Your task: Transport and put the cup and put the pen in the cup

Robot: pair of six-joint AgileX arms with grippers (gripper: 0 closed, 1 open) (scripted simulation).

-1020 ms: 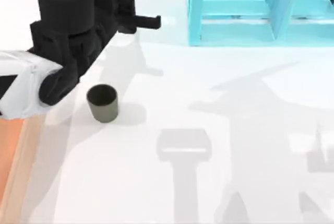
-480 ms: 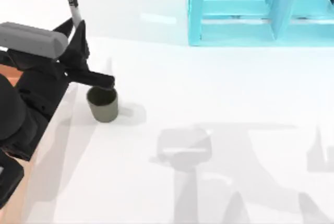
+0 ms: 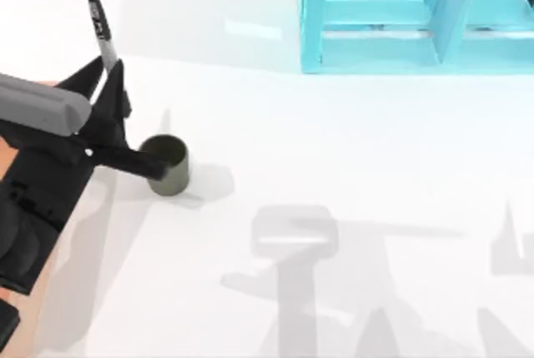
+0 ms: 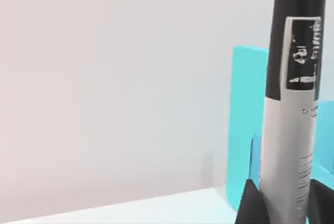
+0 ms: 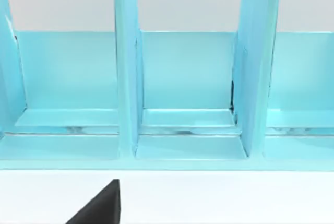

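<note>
The dark olive-grey cup (image 3: pixel 169 166) stands upright and open on the white table, left of centre. My left gripper (image 3: pixel 107 89) is just left of it, shut on the lower end of the black pen (image 3: pixel 100 26). The pen sticks up and away from the fingers with its tapered tip on top. One black finger (image 3: pixel 129 159) reaches across to the cup's left rim. In the left wrist view the pen (image 4: pixel 292 104) rises upright, grey-white label facing me, out of the left gripper (image 4: pixel 284 211). A black fingertip (image 5: pixel 99 208) of my right gripper edges into the right wrist view.
A cyan shelf unit (image 3: pixel 392 16) with upright dividers stands at the back right, and the right wrist view faces its compartments (image 5: pixel 185 78). An orange strip (image 3: pixel 12 208) runs along the table's left edge. Arm shadows lie on the white table (image 3: pixel 350 149).
My left arm has swung from the back left down toward the cup, bringing the pen into sight. Over the last half second it shifted slightly left and nearer. The cup has not moved.
</note>
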